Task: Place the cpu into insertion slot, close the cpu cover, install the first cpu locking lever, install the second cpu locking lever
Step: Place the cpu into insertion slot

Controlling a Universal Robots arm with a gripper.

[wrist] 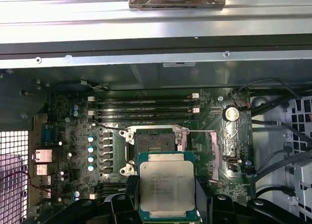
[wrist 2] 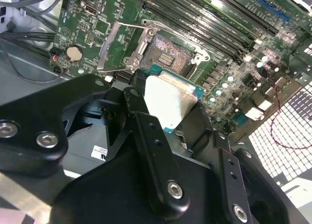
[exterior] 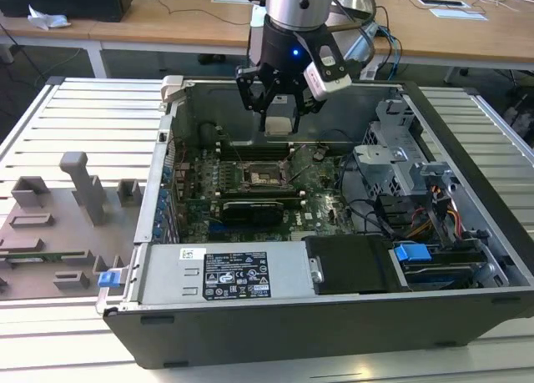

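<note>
My gripper (exterior: pixel 279 126) hangs over the open computer case, shut on the cpu (exterior: pixel 279 116). Both wrist views show the cpu (wrist: pixel 165 182) (wrist 2: pixel 168 101) as a pale silver square clamped between black fingers (wrist: pixel 202 197). It is held in the air, apart from the board. The insertion slot (wrist: pixel 155 145) (wrist 2: pixel 168 59) (exterior: pixel 262 173) lies open and bare just beyond the chip. The cpu cover (wrist 2: pixel 116 44) is swung up and away to one side of the slot. Thin wire levers (wrist: pixel 109 129) stand loose beside the slot.
Long black memory slots (wrist: pixel 144 106) run along the slot's far side. A labelled power supply (exterior: pixel 238 274) fills the case's near edge. A drive cage (exterior: pixel 400 162) and cables (exterior: pixel 392 216) crowd the exterior view's right. A grey fixture tray (exterior: pixel 67 224) lies at its left.
</note>
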